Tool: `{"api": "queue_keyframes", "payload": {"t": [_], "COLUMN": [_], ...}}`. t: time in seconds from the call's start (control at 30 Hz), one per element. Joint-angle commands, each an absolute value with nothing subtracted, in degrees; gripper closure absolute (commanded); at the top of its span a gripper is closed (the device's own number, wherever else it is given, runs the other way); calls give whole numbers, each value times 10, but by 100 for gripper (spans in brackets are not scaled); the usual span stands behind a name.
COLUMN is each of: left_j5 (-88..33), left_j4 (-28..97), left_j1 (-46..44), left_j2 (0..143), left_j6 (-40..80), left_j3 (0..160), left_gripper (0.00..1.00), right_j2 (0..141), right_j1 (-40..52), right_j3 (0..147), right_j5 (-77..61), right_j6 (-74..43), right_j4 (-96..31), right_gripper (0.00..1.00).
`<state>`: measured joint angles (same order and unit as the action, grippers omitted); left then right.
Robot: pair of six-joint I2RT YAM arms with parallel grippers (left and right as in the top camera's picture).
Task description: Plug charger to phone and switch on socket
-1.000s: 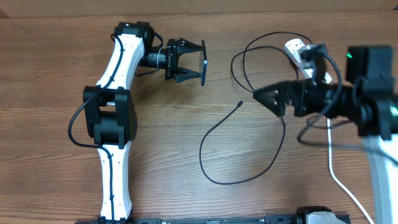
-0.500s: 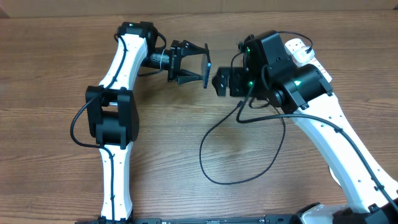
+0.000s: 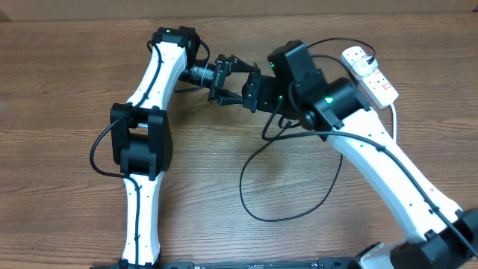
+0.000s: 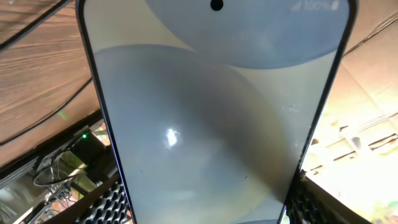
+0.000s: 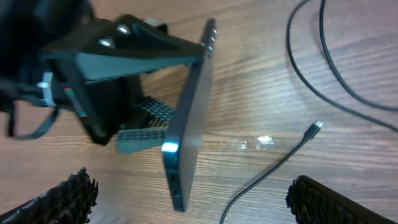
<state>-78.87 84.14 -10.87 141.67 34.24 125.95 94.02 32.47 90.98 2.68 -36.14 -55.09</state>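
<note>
My left gripper (image 3: 233, 81) is shut on the phone (image 4: 211, 118) and holds it on edge above the table. The phone's light blue screen fills the left wrist view, between the fingers of the left gripper (image 4: 211, 214). In the right wrist view the phone (image 5: 189, 124) stands edge-on with its port end toward my open, empty right gripper (image 5: 199, 205). Overhead, the right gripper (image 3: 252, 93) sits right next to the left one. The charger's tip (image 5: 316, 126) lies on the wood to the phone's right. Its black cable (image 3: 242, 190) loops across the middle. The white socket (image 3: 370, 71) lies far right.
The charger cable (image 5: 323, 81) curls on the table behind the tip in the right wrist view. The right arm (image 3: 373, 157) stretches diagonally over the table from the lower right. The left arm (image 3: 142, 142) runs up the left side.
My right arm has swung from the right side across to the left, bringing its gripper up to the phone. The left gripper has shifted slightly right with the phone.
</note>
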Motion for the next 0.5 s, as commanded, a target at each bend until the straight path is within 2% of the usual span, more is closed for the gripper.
{"api": "queue_keyframes", "payload": {"t": [0.0,0.13,0.27,0.47], "left_j5": [-805,-786,-769,-769], "left_j4": [835,835,835,822], "left_j1": [-110,-110,-110,-110], "left_j2": [1420,1420,1420,1420], "left_j6": [365,374,384,399], "left_j3": [1276,1276,1276,1276], "left_gripper": [39,39,39,39], "right_j2": [967,981,981,981], "right_j1": [338,340,340,341], "right_j3": [926,926,926,926], "right_j5": [70,109,131,130], "right_j6": [-406,-409,-409,-409], "right_j4": [-550,-540,-526,-512], "right_gripper": [4,25,30,32]}}
